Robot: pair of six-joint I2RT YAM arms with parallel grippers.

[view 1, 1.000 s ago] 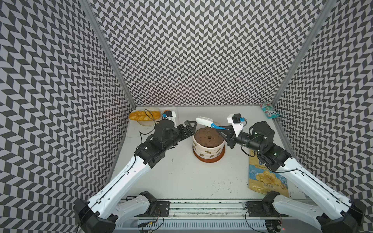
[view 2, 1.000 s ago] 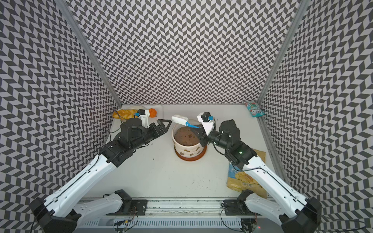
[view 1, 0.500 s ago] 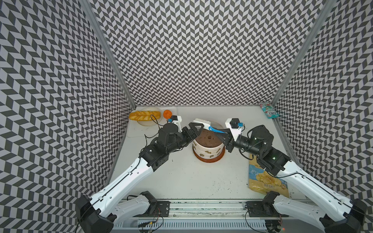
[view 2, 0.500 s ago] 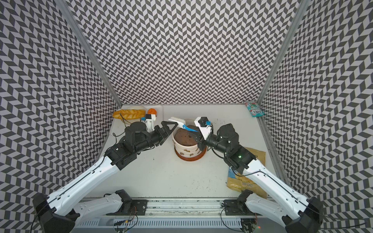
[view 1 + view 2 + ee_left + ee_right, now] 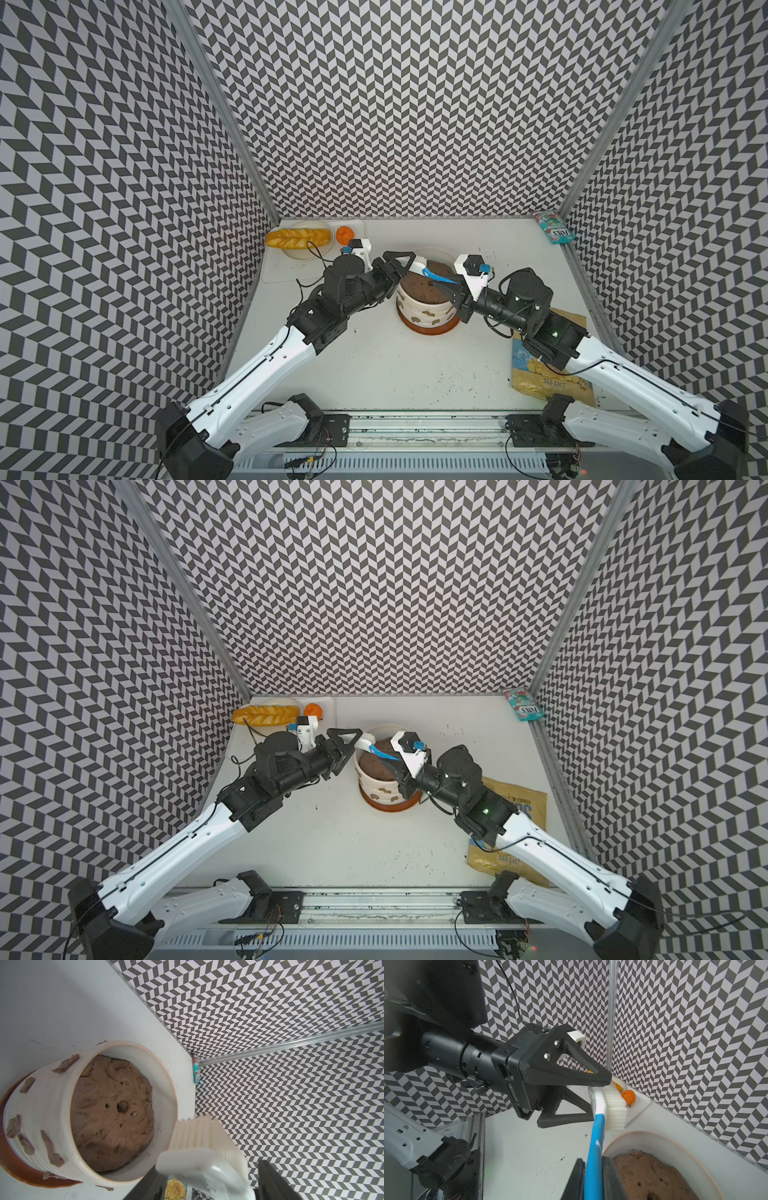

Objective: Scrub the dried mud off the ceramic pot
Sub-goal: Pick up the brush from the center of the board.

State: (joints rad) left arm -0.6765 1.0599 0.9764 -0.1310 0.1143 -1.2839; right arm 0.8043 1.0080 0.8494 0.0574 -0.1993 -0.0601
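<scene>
Ceramic pot [image 5: 47, 1109], cream, mud-blotched — right gripper [image 5: 593, 1159] tight on brush [image 5: 596, 1136], left gripper [image 5: 599, 1101] spread

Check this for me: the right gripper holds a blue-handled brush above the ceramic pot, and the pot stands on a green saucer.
One thing is wrong: the saucer is orange-brown, not green, as both top views and the left wrist view show. The rest holds: the right gripper holds the blue-handled brush above the ceramic pot, which stands on that saucer.
</scene>
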